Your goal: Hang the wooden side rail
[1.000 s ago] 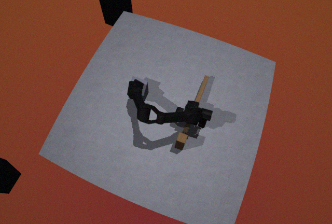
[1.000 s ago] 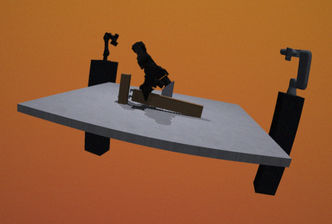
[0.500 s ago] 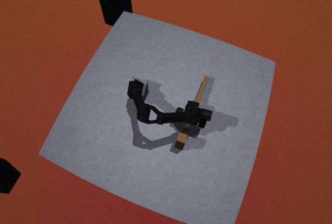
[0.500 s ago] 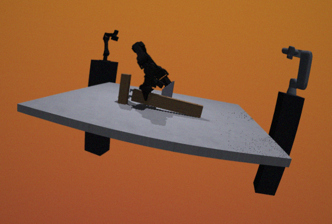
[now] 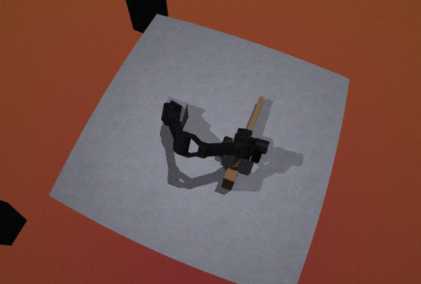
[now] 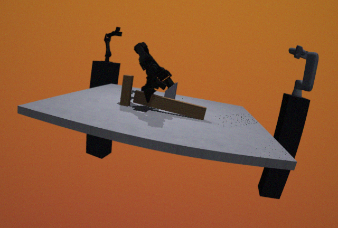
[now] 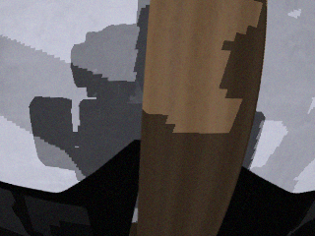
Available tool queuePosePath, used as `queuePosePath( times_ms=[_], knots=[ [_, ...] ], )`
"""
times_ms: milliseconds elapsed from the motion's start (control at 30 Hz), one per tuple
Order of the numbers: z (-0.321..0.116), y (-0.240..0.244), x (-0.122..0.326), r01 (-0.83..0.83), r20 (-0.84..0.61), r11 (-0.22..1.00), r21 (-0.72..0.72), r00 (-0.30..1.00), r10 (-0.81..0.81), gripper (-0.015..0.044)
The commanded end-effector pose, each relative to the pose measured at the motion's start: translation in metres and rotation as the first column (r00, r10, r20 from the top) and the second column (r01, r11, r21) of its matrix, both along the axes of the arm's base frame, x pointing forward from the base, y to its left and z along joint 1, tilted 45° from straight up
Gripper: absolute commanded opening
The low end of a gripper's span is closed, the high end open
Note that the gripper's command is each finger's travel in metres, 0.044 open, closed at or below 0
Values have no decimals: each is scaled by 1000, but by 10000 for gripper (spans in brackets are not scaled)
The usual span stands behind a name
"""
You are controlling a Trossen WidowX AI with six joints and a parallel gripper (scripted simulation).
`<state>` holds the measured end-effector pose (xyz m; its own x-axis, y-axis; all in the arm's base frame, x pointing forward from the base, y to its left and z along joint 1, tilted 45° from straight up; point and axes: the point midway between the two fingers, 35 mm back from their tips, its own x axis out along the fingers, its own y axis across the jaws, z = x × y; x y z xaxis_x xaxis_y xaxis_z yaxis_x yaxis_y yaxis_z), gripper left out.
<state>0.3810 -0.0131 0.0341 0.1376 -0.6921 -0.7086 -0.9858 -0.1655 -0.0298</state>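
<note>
The wooden side rail [image 5: 256, 114] [image 6: 177, 106] [image 7: 197, 98] lies between the fingers of the gripper [image 5: 237, 163] [image 6: 148, 98] [image 7: 169, 149], which is closed on it near the hooked end. In the wrist view, the rail passes lengthwise between the two dark fingers. In the exterior view, it slopes: the hooked end is raised beside the upright headboard post [image 5: 231, 175] [image 6: 126, 90], while the far end is low, at the desk surface. The steel hooks [image 6: 132, 92] project into the narrow gap towards the post; their seating on the pins cannot be made out.

The black arm [image 5: 217, 149] [image 6: 152, 69] bends across from a grey angled block [image 5: 185, 114] [image 6: 170, 90], its gripper pointing down. From above, its wrist covers the rail's middle.

The pale grey desk [image 5: 135, 70] [image 6: 163, 143] carries these parts away from its edges. In the top view, the rail runs from the post towards the desk's upper edge. Outside the desk, in the exterior view, a small black arm [image 6: 108, 46] and a grey arm [image 6: 311, 69] stand on dark pedestals, against an orange background.
</note>
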Motion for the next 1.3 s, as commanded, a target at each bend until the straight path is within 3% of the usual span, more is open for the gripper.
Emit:
queuePosePath(
  times_ms=[0, 1267],
  knots=[
    [2, 1, 1, -7, 3, 1000, 0, 1000, 7, 0],
    [5, -1, 2, -7, 3, 1000, 0, 1000, 7, 0]
  ],
)
